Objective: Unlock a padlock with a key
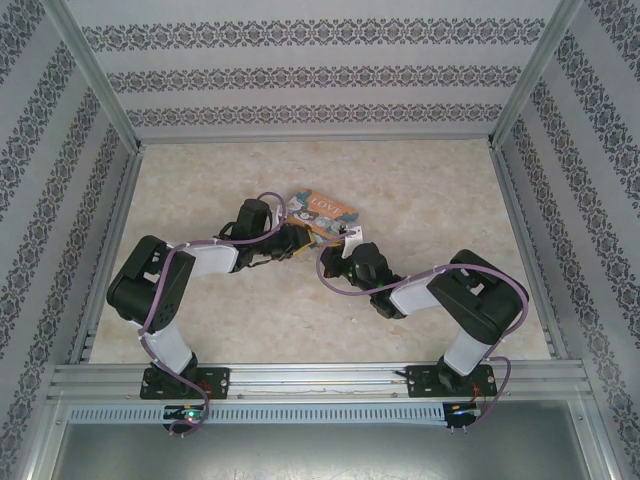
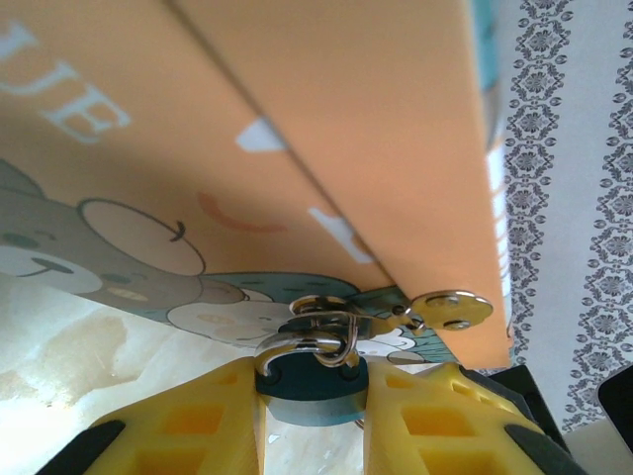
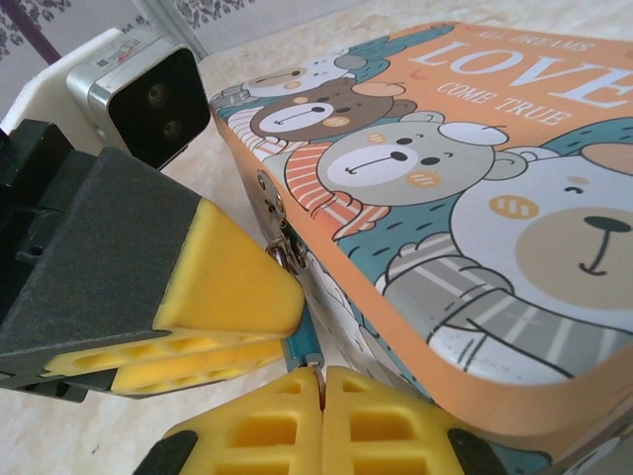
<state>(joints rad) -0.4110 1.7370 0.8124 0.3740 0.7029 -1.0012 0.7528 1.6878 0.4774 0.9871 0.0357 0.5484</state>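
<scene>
Jaws of the left gripper (image 2: 311,424) clamp narrowly on the tiny teal-blue padlock (image 2: 315,388). Its thin silver shackle (image 2: 297,341) hooks through the shiny hasp (image 2: 450,309) on the near side of the glossy orange-and-teal bear-printed box (image 3: 475,198), mid-surface (image 1: 200,200). The right gripper (image 3: 321,401) has its jaws pressed together just beside the lock; whether they pinch a key I cannot tell. Steadying looks done; inserting and turning remain.

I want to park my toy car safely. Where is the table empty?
Bare table lies between the box and the back wall, along the left wall beside the left arm, and right of the right arm. It is crowded in the middle, where the left gripper and right gripper meet at the box's near edge.
</scene>
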